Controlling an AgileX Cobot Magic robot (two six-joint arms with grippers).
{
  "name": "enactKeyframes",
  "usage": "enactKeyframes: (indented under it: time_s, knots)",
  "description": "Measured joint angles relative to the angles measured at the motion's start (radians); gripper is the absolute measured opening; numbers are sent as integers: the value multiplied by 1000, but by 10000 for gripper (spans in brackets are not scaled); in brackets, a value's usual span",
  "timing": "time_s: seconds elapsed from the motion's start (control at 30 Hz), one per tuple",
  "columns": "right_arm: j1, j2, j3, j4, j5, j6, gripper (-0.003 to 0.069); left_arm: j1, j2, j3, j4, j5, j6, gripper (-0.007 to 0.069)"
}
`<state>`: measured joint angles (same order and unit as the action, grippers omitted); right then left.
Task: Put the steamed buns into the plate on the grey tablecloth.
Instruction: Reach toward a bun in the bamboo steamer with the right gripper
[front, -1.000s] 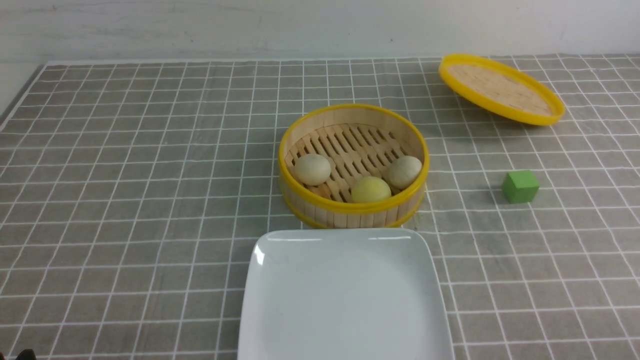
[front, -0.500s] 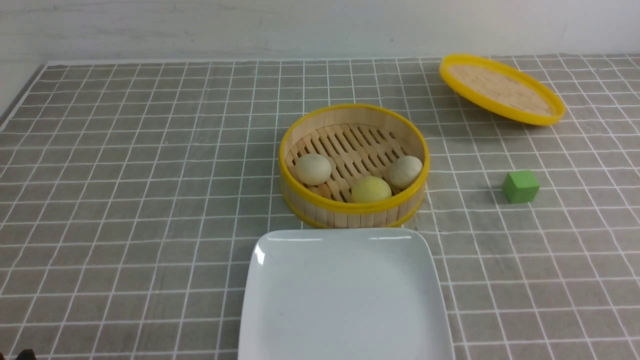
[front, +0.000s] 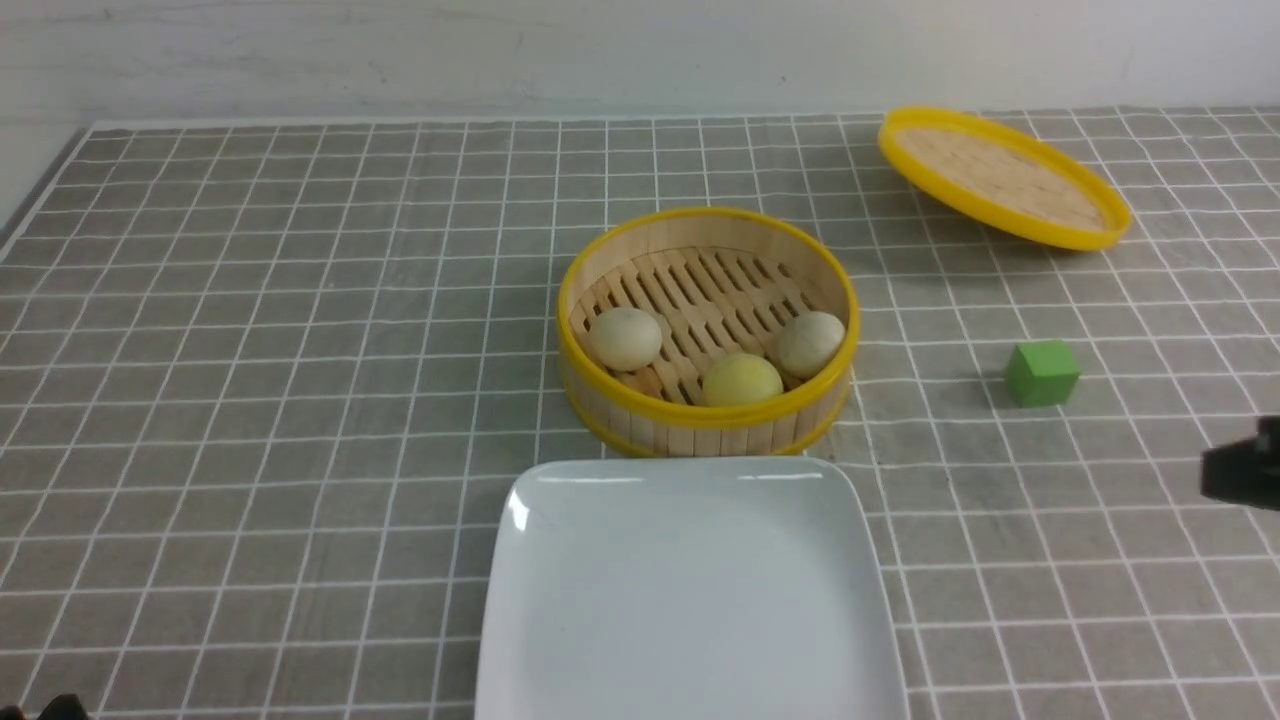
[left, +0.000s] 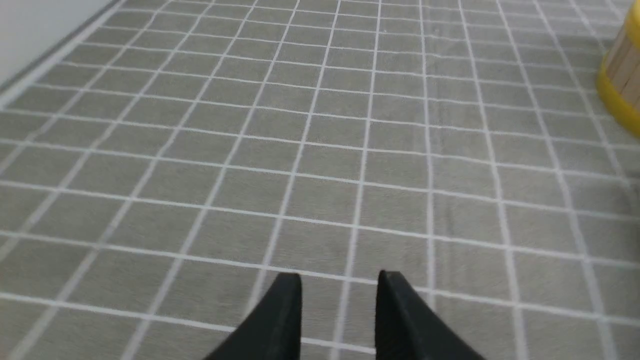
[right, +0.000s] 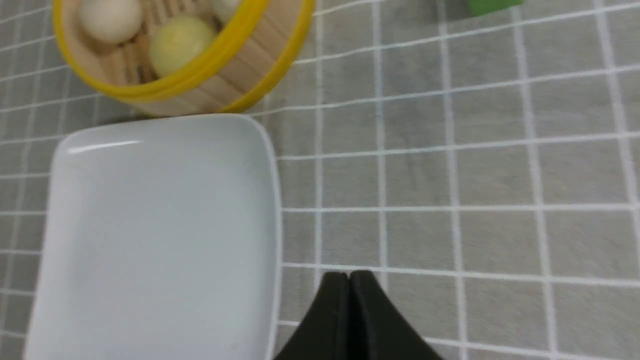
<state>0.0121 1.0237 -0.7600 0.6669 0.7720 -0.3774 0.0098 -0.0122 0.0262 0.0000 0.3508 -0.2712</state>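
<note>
In the bamboo steamer (front: 700, 428) at the middle of the grey tablecloth (front: 250, 350) lie all three steamed buns (front: 625, 337). Two are off-white, one at the left and one at the right, and the pale yellow bun (front: 741, 379) rests against the near wall. The white square plate (front: 690, 600) sits bare just in front of the steamer, close to its wall. Only the front view shows the steamer lid (front: 1003, 177) at the far right and the whole green cube (front: 1041, 373). Of the arms it catches little more than a dark piece of the right gripper (front: 1240, 470) at the right edge. The right wrist view shows that gripper high over the cloth, just beside the plate's right side, its jaws pressed together on nothing. The left wrist view shows the left gripper (left: 340, 280) over bare cloth, well to the left of the steamer. Its jaws stand part-way apart with nothing between them.
</note>
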Motion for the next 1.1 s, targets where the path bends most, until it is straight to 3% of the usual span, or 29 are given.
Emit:
enactKeyframes:
  time_s: [0.03,0.07,0.17,0.27,0.4,0.47,0.6,0.7,0.87,0.93,1.1]
  knots:
    - [0,8,-5,0,2,0,1,0,0,0,-11,0,-13,241]
    - [0,65,-42,99,19,-88,10,0,0,2,-139,-23,-113,241]
    - [26,180,-129,230,59,-236,49,0,0,3,-446,-121,-348,241]
    - [77,264,-197,261,74,-281,82,0,0,3,-591,-208,-438,241]
    - [151,366,-291,257,75,-295,116,0,0,3,-655,-378,-470,240]
    - [181,409,-347,234,75,-292,123,0,0,-4,-649,-395,-467,224]
    - [230,502,-489,128,85,-189,135,0,13,-120,-553,-226,-387,114]
    - [279,632,-665,-91,117,-23,167,0,187,-341,-429,47,-294,10]
    - [360,793,-861,-353,172,113,260,0,576,-642,-311,434,-137,2]
    - [383,850,-911,-436,177,139,293,0,685,-726,-295,519,-97,2]
    - [395,983,-1001,-529,157,158,332,0,910,-841,-282,558,-37,14]
